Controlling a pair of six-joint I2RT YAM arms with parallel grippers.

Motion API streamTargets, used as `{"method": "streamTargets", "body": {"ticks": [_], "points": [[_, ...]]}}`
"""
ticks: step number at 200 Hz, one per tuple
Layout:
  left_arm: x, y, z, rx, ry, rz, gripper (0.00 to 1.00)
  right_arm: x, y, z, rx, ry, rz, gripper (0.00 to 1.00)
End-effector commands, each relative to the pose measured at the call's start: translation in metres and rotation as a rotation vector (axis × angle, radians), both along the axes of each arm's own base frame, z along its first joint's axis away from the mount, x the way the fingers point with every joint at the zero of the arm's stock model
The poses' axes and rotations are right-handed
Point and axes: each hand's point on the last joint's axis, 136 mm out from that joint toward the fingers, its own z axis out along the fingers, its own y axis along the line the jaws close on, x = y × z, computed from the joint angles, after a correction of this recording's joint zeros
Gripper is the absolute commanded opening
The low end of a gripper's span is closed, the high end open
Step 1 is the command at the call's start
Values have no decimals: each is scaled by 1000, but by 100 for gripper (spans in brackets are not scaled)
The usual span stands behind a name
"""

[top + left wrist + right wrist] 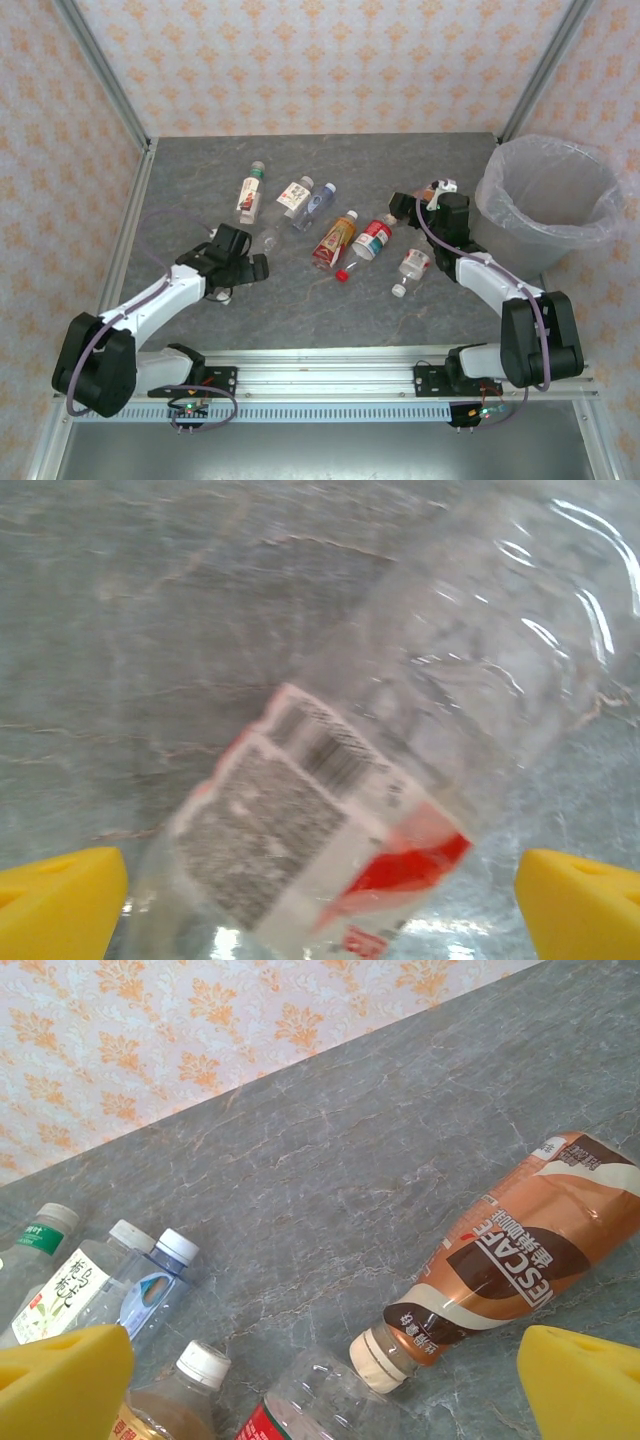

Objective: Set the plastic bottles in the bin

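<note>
Several plastic bottles lie mid-table: a green-capped one (250,195), a white-labelled one (295,195), a blue one (315,205), an orange-yellow one (335,240), a red-labelled one (368,242) and a small clear one (410,268). My left gripper (252,268) is open, its yellow fingertips (60,900) wide on either side of a clear bottle with a white and red label (330,830), not touching it. My right gripper (325,1390) is open, raised over the table. A brown bottle (510,1255) lies just ahead of it to the right. The bin (530,240) stands at the right.
Patterned walls with metal posts (100,70) close in the grey table on three sides. An aluminium rail (330,365) runs along the near edge by the arm bases. Bare table (330,155) lies behind the bottles.
</note>
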Motion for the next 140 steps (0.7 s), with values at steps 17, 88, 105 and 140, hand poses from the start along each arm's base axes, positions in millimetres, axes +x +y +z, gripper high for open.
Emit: {"method": "streamTargets", "body": {"ticks": [17,88,105,140], "points": [[0,-13,-11,116,11,-93,100,-1,3,10,11,-7,3,99],[4,-23,-27,225,22,-99,99,-2,-1,5,26,42,-31,99],[8,-22,-32,230,11,-79,95,-1,-1,5,35,51,-40,99],[13,-24,-39,225,-14,-75,89,5,4,1,96,145,-52,99]]}}
